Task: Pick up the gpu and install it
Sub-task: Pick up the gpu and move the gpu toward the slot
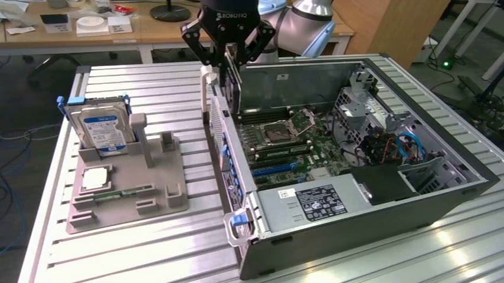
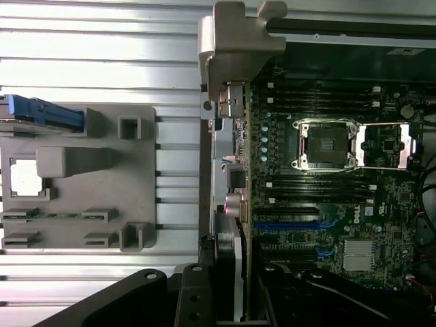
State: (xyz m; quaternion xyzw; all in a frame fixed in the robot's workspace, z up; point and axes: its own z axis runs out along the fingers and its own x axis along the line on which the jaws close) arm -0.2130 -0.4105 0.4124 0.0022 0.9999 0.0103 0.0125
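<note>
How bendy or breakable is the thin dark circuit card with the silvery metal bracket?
Probably stiff: the thin dark gpu card hangs straight below the black gripper without sagging. Likely fragile, being a bare thin board. Pinched at one end, it could twist if bumped.

Bright, even light from overhead. Noted long white glare streaks on the slatted table (image 1: 141, 253) beside and in front of the computer case (image 1: 354, 236). In the wrist view, found the table slats beside the case washed out almost to white. Inside the case dimmer, darkest under its far wall and in the drive corner. Metal bracket of the gpu (image 2: 238, 41) pale and well lit at the case's edge. Shadows beside the case soft and short.
</note>
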